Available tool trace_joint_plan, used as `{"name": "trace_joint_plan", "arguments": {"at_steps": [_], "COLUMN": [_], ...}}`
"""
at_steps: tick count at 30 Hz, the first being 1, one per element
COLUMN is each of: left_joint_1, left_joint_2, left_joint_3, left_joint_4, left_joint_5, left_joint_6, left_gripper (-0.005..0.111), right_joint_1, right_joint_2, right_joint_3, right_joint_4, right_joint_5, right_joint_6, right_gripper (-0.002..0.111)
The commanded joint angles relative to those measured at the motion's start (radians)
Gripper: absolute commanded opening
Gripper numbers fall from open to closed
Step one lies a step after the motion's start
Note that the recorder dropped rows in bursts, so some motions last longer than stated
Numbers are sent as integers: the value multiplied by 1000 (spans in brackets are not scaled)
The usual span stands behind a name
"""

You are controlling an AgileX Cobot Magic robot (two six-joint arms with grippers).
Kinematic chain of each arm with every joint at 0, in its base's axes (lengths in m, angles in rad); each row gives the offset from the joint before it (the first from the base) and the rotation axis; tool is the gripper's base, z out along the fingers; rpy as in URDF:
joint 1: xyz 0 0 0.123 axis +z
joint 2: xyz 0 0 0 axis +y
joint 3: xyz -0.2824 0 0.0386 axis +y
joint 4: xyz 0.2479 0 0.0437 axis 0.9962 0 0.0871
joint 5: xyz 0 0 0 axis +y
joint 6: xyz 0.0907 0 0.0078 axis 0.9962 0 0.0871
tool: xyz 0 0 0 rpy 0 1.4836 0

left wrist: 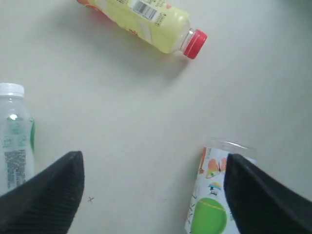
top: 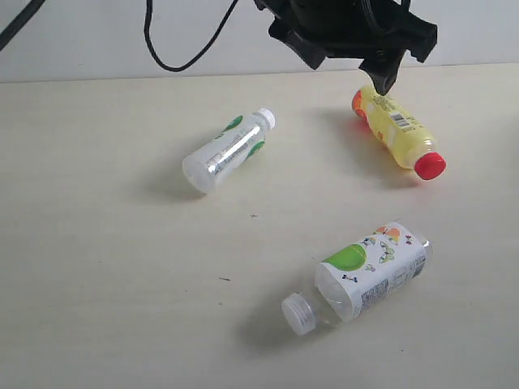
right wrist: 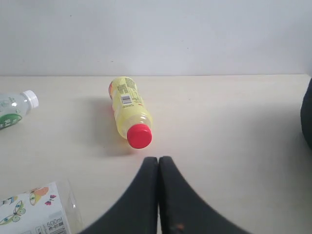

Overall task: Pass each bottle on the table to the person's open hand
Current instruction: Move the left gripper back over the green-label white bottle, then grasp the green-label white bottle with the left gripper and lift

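My left gripper (left wrist: pixel 153 163) hangs spread and empty, the wide bottle (left wrist: pixel 207 209) well below it. My right gripper (right wrist: pixel 158 163) is pressed together, the yellow bottle (right wrist: pixel 129 109) just ahead. I judge a pickup comes next, so it must open first.

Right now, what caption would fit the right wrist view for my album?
Shut right gripper facing a yellow red-capped bottle that lies on its side on the pale table.
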Motion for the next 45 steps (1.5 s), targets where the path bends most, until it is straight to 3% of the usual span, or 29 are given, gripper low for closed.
{"name": "trace_joint_plan", "arguments": {"at_steps": [1,7,9,15,23,40,42,44,45], "left_joint_1": [1,2,2,2,25,269,283,289,289], "left_joint_2": [-21,-21,-21,-21,-22,86,132,169,189], "left_joint_3": [-7,-7,-7,-7,-7,32,32,32,32], "left_joint_4": [23,22,22,22,25,45,75,77,77], "left_joint_5": [2,2,2,2,2,2,2,2,2], "left_joint_6": [77,162,181,199,230,194,202,250,258], "left_gripper": [76,70,57,0,1,1,8,29,51], "right_joint_1": [-6,-6,-6,-6,-6,-6,-6,-6,-6], "right_joint_2": [-4,-4,-4,-4,-4,-4,-4,-4,-4], "right_joint_3": [4,4,4,4,4,4,4,4,4], "right_joint_4": [-2,-2,-2,-2,-2,-2,-2,-2,-2], "right_joint_5": [-10,-10,-10,-10,-10,-10,-10,-10,-10], "right_joint_6": [0,0,0,0,0,0,0,0,0], "right_gripper": [0,0,0,0,0,0,0,0,0]}}
